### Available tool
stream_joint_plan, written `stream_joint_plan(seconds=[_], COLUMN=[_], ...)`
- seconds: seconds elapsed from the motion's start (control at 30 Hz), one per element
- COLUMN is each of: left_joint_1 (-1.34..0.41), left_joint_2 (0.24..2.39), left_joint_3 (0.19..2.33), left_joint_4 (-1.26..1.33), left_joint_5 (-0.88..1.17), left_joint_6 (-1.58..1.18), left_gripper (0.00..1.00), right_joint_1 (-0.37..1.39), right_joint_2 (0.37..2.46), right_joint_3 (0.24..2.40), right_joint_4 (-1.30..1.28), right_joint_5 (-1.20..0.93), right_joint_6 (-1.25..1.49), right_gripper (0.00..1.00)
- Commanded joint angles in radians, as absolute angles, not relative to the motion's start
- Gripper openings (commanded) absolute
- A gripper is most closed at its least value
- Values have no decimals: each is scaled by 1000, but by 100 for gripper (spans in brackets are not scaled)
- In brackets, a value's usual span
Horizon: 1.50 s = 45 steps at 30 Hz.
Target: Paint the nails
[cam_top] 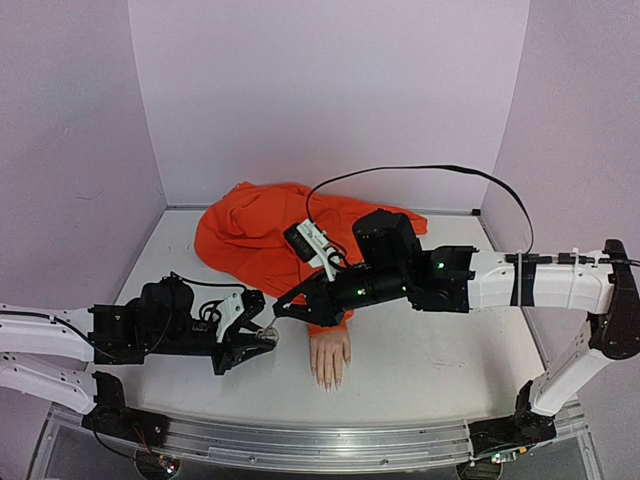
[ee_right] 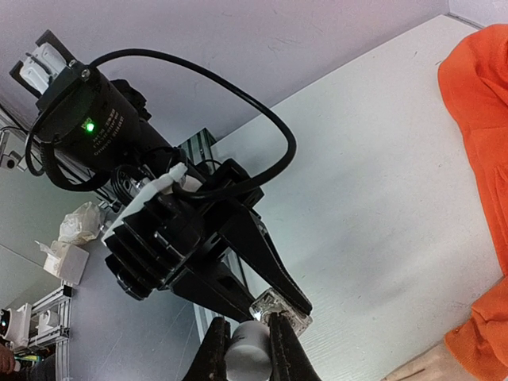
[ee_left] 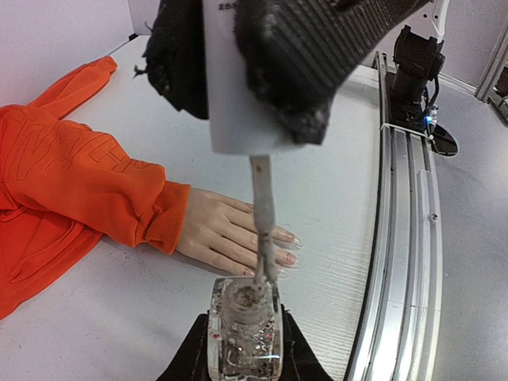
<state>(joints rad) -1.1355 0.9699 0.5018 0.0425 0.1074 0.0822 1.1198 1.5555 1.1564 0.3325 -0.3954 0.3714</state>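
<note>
Step in hand: loading the brush. Your left gripper [ee_left: 244, 359] pinches the clear bottle [ee_left: 244, 317]. Your right gripper [ee_right: 248, 355] clamps the white cap [ee_right: 250, 341], with the brush [ee_left: 263, 222] tip at the bottle mouth. The nails [ee_left: 287, 248] lie just beyond the bottle on the table. Next, you probably lift the brush clear and carry it lightly to one nail.

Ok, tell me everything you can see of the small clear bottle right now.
The small clear bottle is squarish and glass-looking, with dark flecks inside. It stands upright, uncapped, clamped between the left gripper's black fingers, near the mannequin hand's fingertips. The brush under the white cap, held by the right gripper, reaches down to its open mouth.
</note>
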Motion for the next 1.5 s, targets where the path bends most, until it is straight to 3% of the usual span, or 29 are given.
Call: stream_joint_plan(seconds=[0.0, 1.47], left_joint_1=[-1144, -1157], left_joint_2=[966, 938], left_joint_3=[555, 563], left_joint_4=[73, 64], left_joint_5=[97, 97], left_joint_6=[100, 83], left_gripper=[0, 0], right_joint_1=[1122, 1146], right_joint_2=[1552, 1657], right_joint_3=[1196, 1212], right_joint_4=[348, 298], right_joint_5=[-392, -462], right_joint_6=[364, 336], right_gripper=[0, 0])
